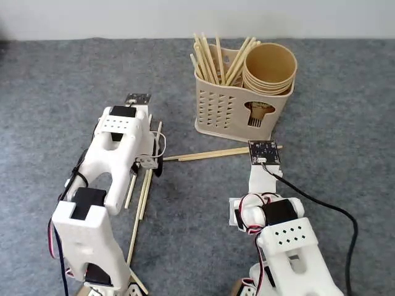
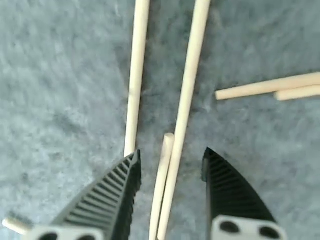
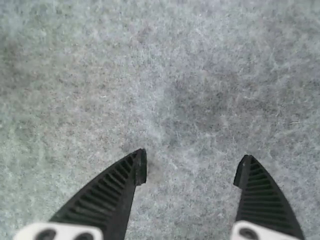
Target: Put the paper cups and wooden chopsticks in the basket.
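Left gripper holds its jaws spread around two chopsticks; a third chopstick lies just outside one jaw. Closing may grab both unevenly, so one could slip. Right gripper gapes over carpet.

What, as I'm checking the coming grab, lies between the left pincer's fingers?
Two chopsticks lie side by side on the grey mat, between the fingers of the open left pincer. The left wrist view shows it.

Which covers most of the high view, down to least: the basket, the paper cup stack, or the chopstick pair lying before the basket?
1. basket
2. paper cup stack
3. chopstick pair, which is long but very thin
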You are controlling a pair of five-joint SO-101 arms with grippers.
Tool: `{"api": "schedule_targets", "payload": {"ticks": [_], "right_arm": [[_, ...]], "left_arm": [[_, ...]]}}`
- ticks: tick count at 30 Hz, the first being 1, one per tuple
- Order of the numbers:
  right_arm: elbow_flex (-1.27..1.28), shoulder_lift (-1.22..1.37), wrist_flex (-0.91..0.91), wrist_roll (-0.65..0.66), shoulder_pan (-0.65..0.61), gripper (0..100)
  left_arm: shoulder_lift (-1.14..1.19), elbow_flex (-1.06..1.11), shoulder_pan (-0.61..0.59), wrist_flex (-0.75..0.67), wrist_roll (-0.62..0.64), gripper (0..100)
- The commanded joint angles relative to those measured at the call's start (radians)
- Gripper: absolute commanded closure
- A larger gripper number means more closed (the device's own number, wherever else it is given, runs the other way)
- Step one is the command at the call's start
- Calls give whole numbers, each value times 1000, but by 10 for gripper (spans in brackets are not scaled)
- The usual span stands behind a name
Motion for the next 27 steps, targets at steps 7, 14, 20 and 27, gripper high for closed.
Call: {"api": "schedule_targets", "payload": {"ticks": [7,14,20,27], "right_arm": [[-6,-16,-12,-8,-5,704],[-6,-16,-12,-8,-4,704],[-6,-16,-12,-8,-2,704],[-6,-16,-12,-8,-2,704]], "left_arm": [[114,-8,3,14,-8,824],[121,-25,31,25,-6,986],[77,-30,66,64,55,987],[-186,-36,69,112,52,987]]}}
